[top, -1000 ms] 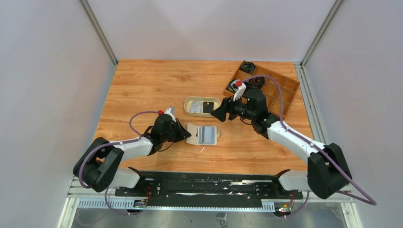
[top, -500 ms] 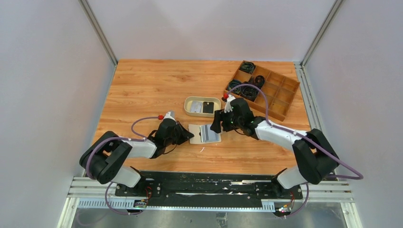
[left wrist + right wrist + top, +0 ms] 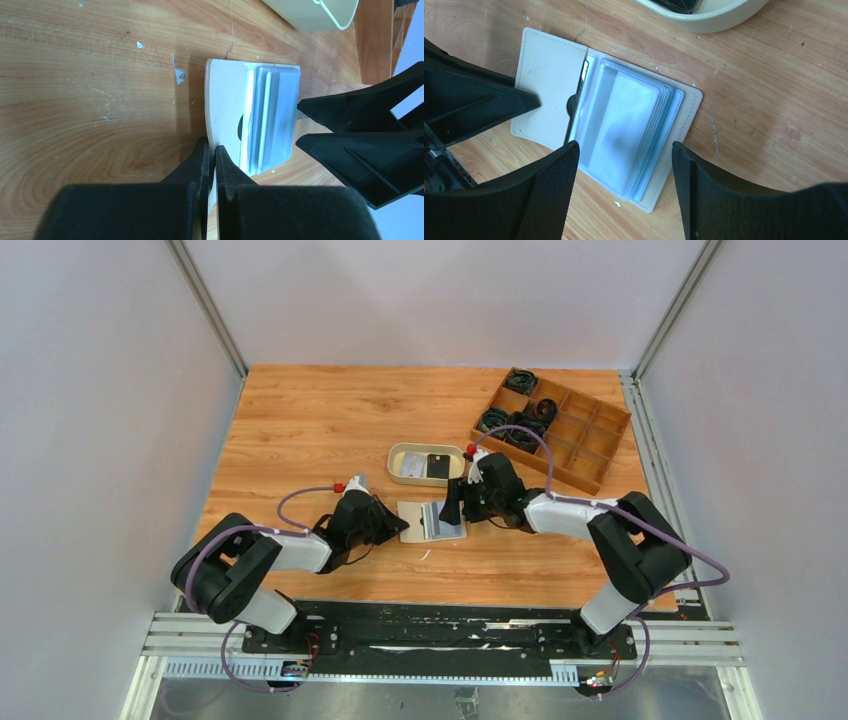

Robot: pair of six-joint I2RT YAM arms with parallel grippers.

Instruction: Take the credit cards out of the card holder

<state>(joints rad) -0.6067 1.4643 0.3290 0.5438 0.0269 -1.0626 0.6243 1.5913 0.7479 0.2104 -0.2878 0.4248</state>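
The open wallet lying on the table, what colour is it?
The flat card holder is cream; right wrist view.

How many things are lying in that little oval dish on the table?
2: a pale card in the left half of the oval dish, and a black card in the right half. More could be hidden underneath them.
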